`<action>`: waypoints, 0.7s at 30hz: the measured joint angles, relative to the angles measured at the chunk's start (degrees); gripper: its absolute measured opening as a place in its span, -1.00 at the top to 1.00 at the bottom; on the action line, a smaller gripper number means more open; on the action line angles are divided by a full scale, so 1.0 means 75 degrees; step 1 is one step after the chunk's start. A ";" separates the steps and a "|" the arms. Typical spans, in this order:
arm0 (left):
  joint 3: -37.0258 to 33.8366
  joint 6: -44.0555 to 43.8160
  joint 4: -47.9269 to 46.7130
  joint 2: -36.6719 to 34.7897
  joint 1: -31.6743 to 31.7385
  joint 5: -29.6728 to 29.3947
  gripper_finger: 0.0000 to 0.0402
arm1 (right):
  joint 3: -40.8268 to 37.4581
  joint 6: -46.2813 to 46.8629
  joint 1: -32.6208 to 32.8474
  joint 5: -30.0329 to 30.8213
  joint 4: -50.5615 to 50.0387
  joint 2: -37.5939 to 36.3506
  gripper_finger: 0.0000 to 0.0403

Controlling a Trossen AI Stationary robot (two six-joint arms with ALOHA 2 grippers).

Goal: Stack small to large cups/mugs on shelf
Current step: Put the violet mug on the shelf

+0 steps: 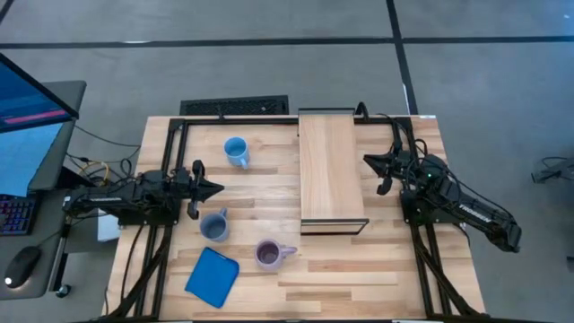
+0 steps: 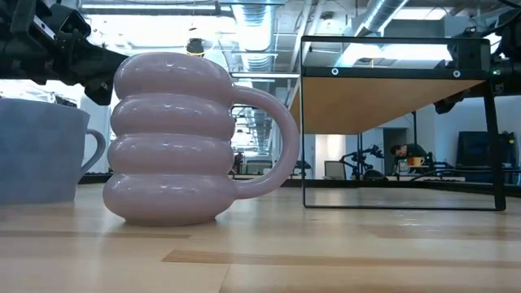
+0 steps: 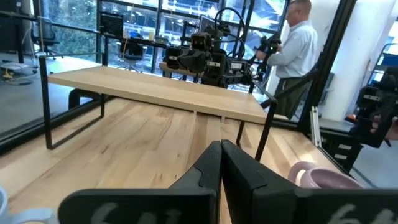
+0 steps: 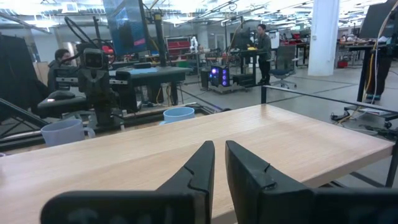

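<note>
Three mugs stand upright on their bases on the wooden table. The bright light blue one [image 1: 236,151] is toward the far side, the grey-blue one [image 1: 214,224] is nearer, and the ribbed pale purple one [image 1: 269,254] [image 2: 175,138] is nearest. The shelf [image 1: 330,170] [image 3: 168,90], a pale board on a dark frame, stands mid-table with nothing on it. My left gripper [image 1: 215,188] [image 3: 221,152] is shut and level, left of the shelf between the two blue mugs. My right gripper [image 1: 366,161] [image 4: 219,152] is open and level at the shelf's right edge, above the board.
A flat blue square pad [image 1: 213,276] lies at the near left of the table. A dark frame [image 1: 170,135] rims the tabletop. A monitor and keyboard [image 1: 18,135] sit off the left edge. People [image 3: 298,43] stand in the room beyond the table.
</note>
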 joint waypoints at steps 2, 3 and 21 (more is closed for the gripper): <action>0.0001 -0.0003 -0.0006 0.0000 0.0000 0.0000 1.00 | 0.0000 0.0001 0.0000 0.0003 0.0000 0.0000 0.68; 0.0000 0.0014 -0.0018 0.0000 0.0000 0.0000 1.00 | 0.0000 -0.0001 -0.0001 0.0001 0.0000 -0.0002 0.68; -0.0001 0.2544 0.0163 0.0001 0.0000 -0.1545 1.00 | 0.0000 -0.0104 -0.0006 0.0003 0.0000 -0.0002 0.68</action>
